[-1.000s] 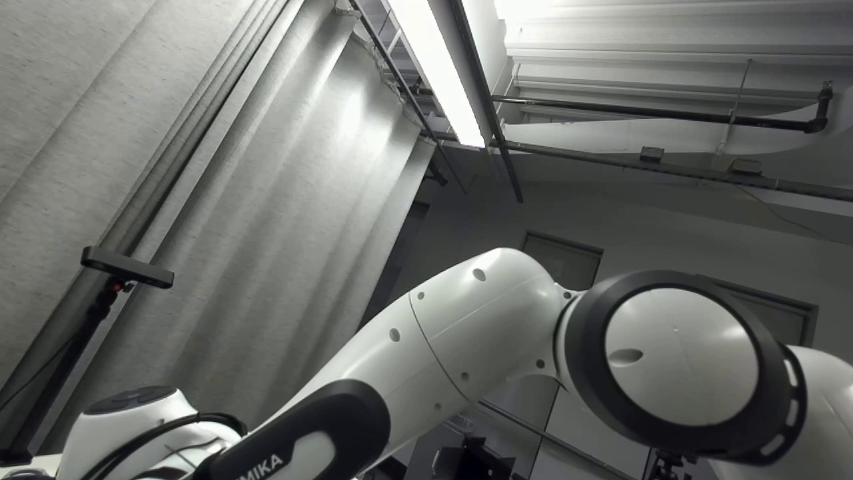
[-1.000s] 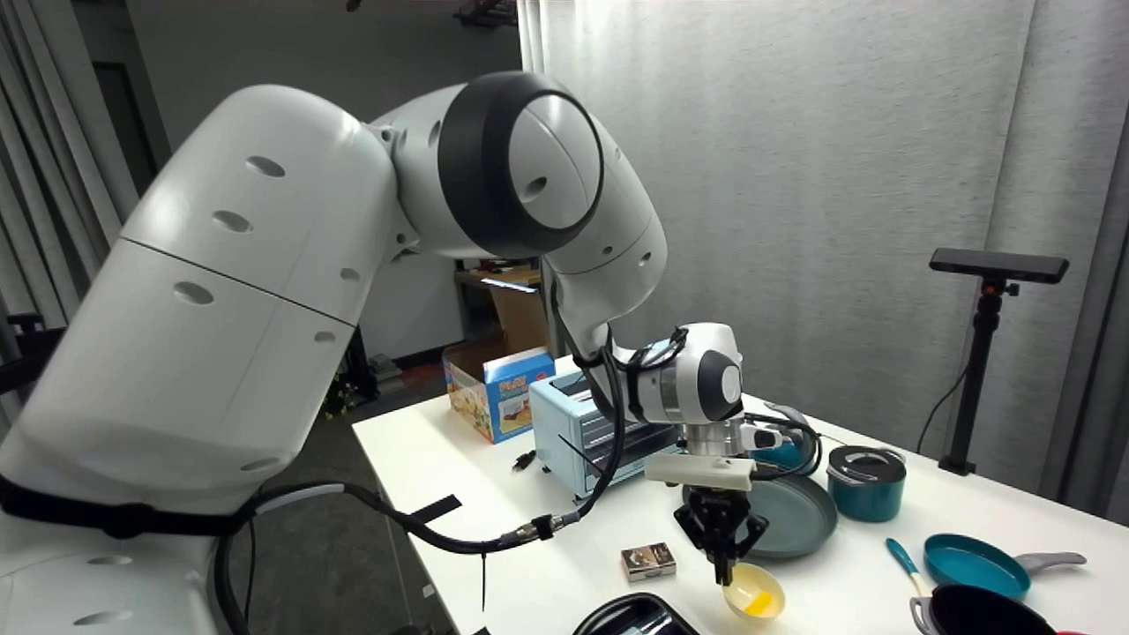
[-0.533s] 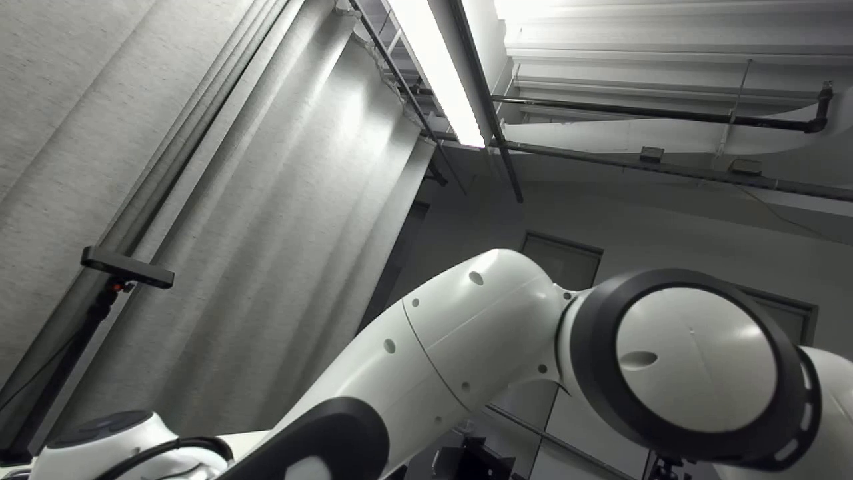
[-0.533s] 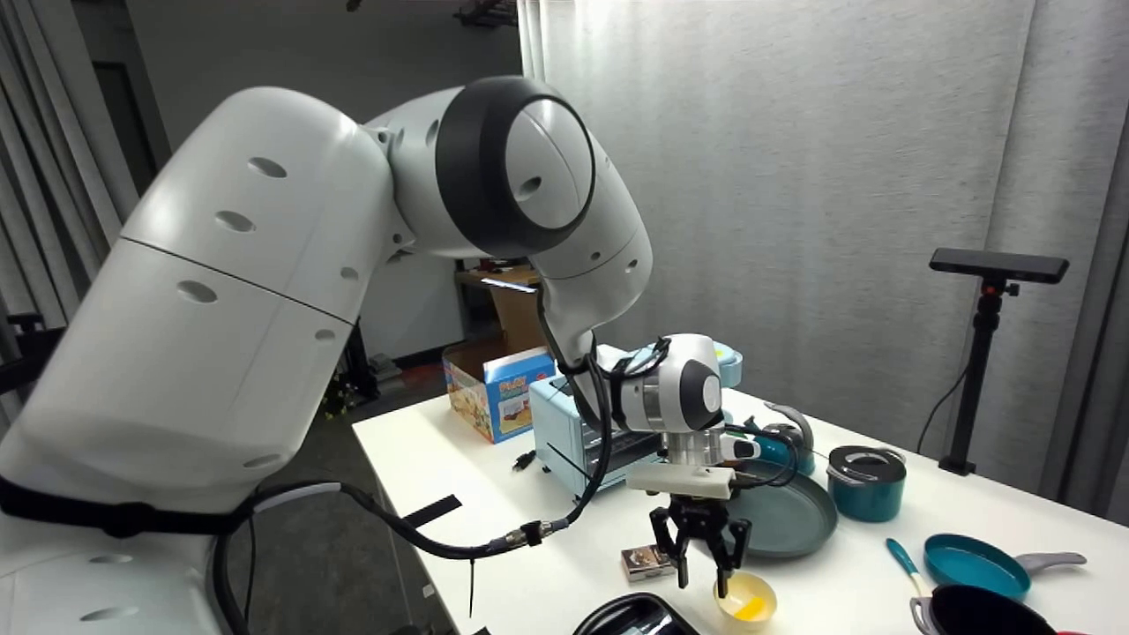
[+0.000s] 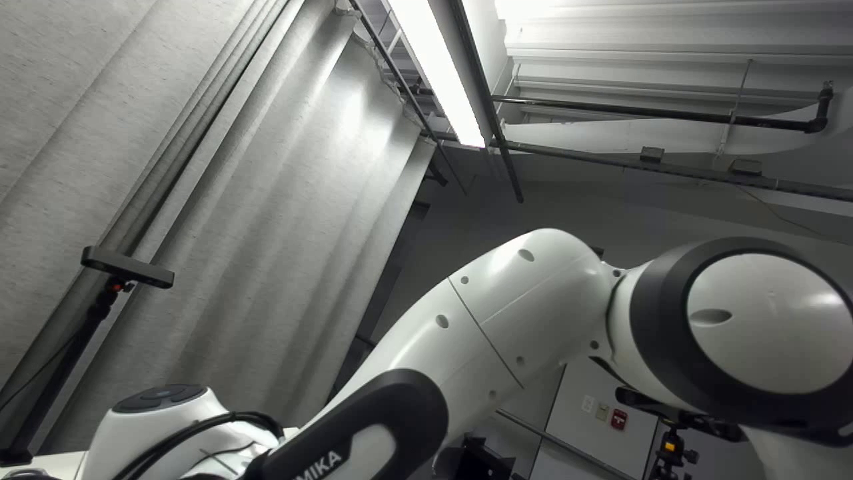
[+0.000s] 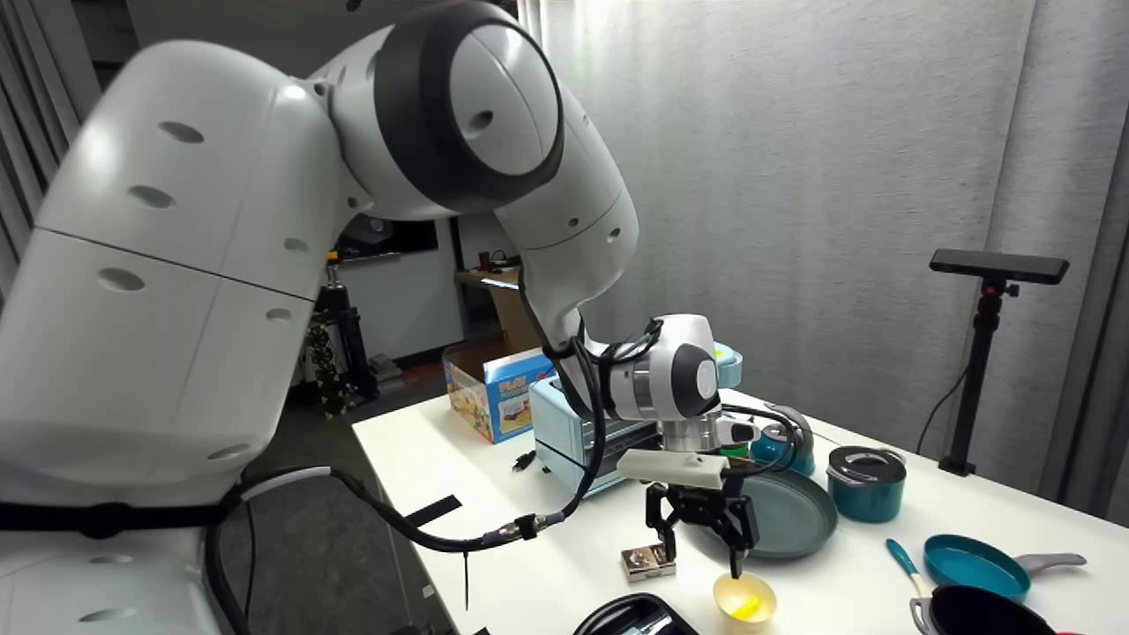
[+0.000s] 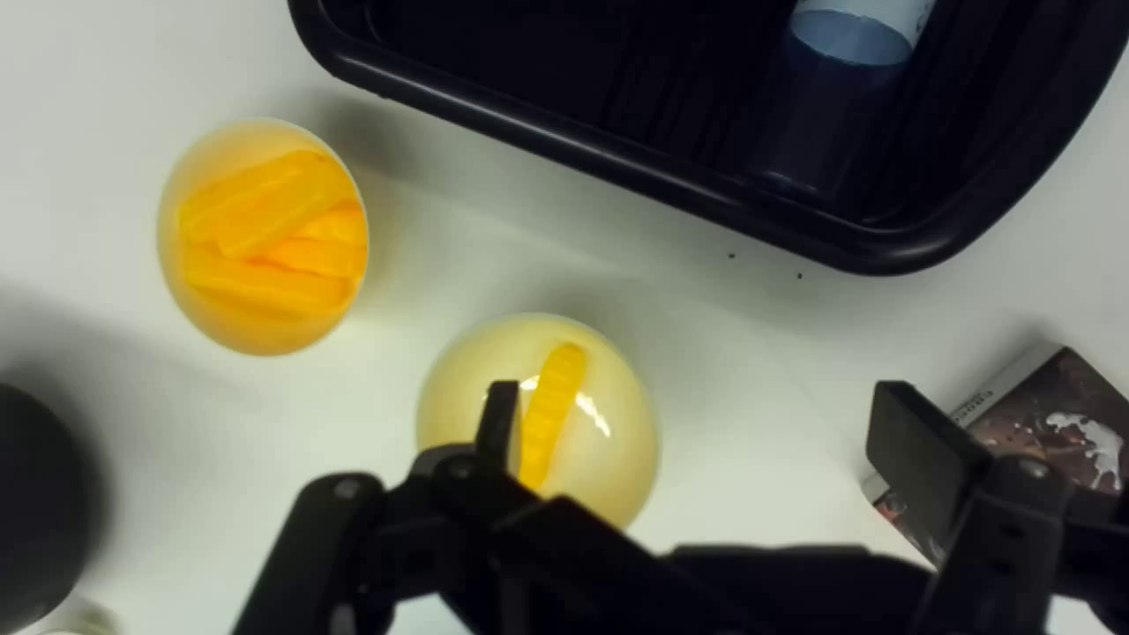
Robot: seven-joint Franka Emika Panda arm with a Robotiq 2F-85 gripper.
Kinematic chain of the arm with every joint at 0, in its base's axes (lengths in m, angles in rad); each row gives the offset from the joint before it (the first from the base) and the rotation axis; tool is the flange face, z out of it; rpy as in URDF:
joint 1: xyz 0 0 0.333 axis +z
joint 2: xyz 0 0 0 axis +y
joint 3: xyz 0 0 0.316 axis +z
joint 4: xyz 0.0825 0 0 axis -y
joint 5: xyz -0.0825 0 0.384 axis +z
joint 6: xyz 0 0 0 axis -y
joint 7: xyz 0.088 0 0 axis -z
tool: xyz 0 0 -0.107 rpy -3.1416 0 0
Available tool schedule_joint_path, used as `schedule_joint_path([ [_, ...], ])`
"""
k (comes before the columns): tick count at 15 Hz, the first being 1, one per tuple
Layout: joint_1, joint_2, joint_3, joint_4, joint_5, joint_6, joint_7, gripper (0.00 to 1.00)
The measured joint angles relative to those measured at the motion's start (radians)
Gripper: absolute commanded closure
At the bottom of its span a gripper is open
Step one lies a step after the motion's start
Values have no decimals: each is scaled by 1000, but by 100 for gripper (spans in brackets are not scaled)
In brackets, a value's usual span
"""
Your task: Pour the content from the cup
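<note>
Two small cream, bowl-like cups stand upright on the white table; which one the task means I cannot tell. In the wrist view the nearer cup (image 7: 617, 441) holds a single yellow stick (image 7: 556, 388). The fuller cup (image 7: 229, 159), further left, has several yellow-orange sticks inside. Only one cup (image 6: 763, 589) shows in an exterior view, with a yellow piece in it. My gripper (image 7: 697, 414) is wide open with nothing between its fingers. Its left finger covers part of the nearer cup, and in an exterior view the gripper (image 6: 702, 566) hovers just above that cup's rim.
A black tray (image 7: 564, 145) holding a clear cylinder (image 7: 851, 35) lies beyond the cups. A small brown box (image 7: 1067, 423) sits by the right finger. A grey-green plate (image 6: 794, 520), teal pot (image 6: 869, 494), teal pan (image 6: 975, 564) and light-blue oven (image 6: 560, 441) stand around.
The fingers, together at the cup's rim a second ago, have spread apart. Since then the gripper has shifted left and, lately, risen. The cup stands slightly further left in an exterior view.
</note>
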Motion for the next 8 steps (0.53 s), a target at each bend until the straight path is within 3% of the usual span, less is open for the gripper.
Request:
schedule_joint_path([
  [8, -70, -232, -35, -250, 10, 219, 71, 0],
])
